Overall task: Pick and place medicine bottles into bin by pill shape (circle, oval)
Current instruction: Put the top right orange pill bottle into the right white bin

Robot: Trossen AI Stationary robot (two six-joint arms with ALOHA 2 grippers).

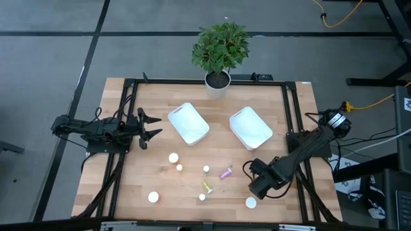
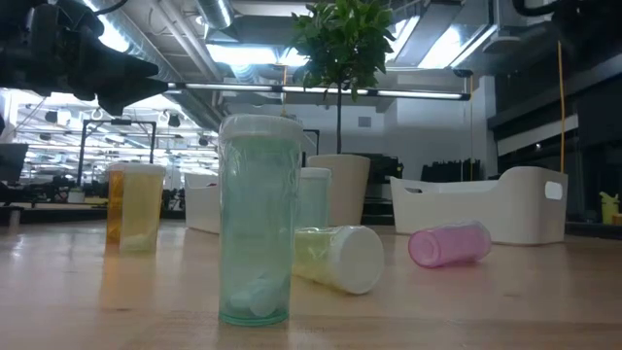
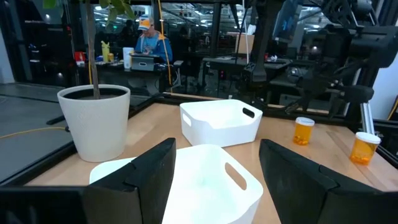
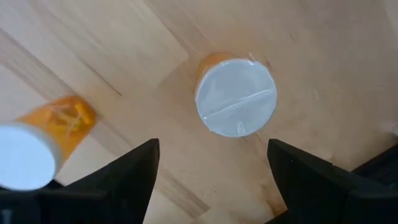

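Note:
Several small bottles with white caps stand or lie on the near half of the wooden table. A purple one and a yellow-green one lie on their sides. A pale teal one stands upright. My right gripper is open, pointing down over an upright orange bottle without touching it. A second orange bottle stands beside that one. My left gripper is open and empty at the table's left, left of the trays.
Two white trays sit side by side at the table's middle, below a potted plant at the far edge. Black rails run along both sides. A white-capped bottle stands at the near left.

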